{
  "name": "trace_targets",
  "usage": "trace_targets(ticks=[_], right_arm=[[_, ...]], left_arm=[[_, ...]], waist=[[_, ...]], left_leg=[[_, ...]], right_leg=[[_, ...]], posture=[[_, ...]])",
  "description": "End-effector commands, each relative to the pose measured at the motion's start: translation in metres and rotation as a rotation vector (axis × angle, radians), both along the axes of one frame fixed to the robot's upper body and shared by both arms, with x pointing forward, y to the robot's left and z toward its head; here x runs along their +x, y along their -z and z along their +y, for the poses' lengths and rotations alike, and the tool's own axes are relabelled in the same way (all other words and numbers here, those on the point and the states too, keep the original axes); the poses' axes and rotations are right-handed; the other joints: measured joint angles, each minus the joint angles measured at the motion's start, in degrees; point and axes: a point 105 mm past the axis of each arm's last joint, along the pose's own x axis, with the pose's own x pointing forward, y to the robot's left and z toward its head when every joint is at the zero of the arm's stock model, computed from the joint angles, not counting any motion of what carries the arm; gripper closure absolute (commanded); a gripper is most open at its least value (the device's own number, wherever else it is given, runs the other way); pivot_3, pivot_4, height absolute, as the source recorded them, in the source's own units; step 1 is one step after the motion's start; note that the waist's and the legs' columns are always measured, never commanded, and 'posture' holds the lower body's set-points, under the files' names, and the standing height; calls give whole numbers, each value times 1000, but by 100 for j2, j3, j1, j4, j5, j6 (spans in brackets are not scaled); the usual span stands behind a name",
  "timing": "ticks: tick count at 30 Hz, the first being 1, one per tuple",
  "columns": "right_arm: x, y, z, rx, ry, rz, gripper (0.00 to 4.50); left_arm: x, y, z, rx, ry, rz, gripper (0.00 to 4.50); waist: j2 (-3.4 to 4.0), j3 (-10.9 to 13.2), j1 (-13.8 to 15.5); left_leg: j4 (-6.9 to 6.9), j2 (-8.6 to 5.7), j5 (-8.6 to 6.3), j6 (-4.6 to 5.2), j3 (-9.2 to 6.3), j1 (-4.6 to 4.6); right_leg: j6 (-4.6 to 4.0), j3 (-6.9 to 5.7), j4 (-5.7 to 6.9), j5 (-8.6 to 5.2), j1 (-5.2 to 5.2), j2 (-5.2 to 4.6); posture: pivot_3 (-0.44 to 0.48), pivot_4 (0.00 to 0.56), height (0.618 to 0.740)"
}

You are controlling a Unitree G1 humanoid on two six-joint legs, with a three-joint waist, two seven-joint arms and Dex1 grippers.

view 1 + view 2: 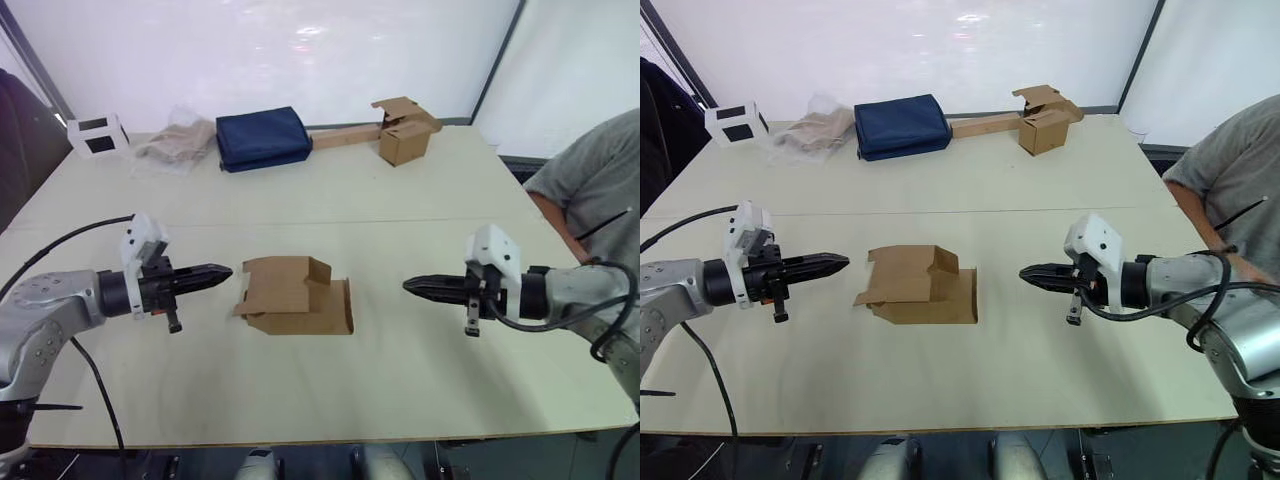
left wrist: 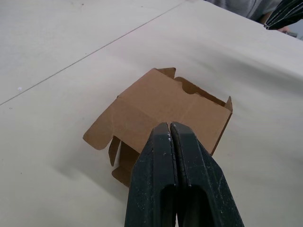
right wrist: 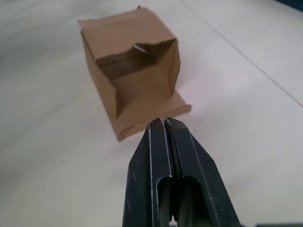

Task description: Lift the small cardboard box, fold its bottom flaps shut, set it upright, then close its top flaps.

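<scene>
The left gripper [image 1: 222, 271] hovers well above the table [image 1: 330, 385] with its two black fingers pressed together, tip aimed at the small cardboard box [image 1: 295, 295] and just beside its left-hand flaps, not touching. The right gripper [image 1: 412, 286] mirrors it from the other side, fingers likewise pressed together and empty, standing near the box's open end with a clear gap between. Judgement: both arms are staged level and opposed so the box can be caught between them; the lift has not begun.

The small cardboard box lies on its side at the middle of the near half of the table, between the two grippers. It is plain brown corrugated card, unmarked. The end facing the right gripper is open, the interior visible, with one flap [image 3: 156, 116] lying flat on the table and a side flap [image 3: 172, 64] standing out. At the opposite end the flaps [image 2: 105, 130] splay loosely outward. Which end is the bottom cannot be told. No flap is folded shut.

Farther back, well apart from the work, sit a folded navy bag [image 1: 262, 138], a crumpled clear wrapper [image 1: 176, 142], a small white block [image 1: 97, 134] and a second brown box adjoining a long cardboard strip [image 1: 405, 138]. A person in a grey shirt [image 1: 585, 190] stands at the table's right edge.
</scene>
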Motion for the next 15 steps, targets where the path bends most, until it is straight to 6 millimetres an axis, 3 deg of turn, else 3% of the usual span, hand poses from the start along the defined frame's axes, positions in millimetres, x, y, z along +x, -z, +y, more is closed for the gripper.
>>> trace_targets(ticks=[1,4,8,15], right_arm=[[-3,-13,7,4,-36,-54,4500],[-2,-15,11,16,-49,-62,4500],[-3,-11,11,29,-55,-36,4500],[-3,-13,17,47,-51,-38,4500]], left_arm=[[-3,-16,3,-8,-2,-48,4464],[-2,-25,7,-46,-28,-60,4464],[-15,-19,-2,-5,4,-36,4464],[-21,-13,10,67,10,-11,4464]], waist=[[0,0,0],[0,0,-6],[0,0,-4],[0,0,0]], left_leg=[[0,0,0,0,0,0],[0,0,0,0,0,0],[0,1,0,0,0,-2],[1,2,0,0,0,2]], right_leg=[[0,0,0,0,0,0],[0,0,0,0,0,-1],[0,0,-1,0,-1,-1],[-1,0,2,1,1,1]], posture=[[0,150,740],[0,150,740],[0,150,740],[0,150,740]])
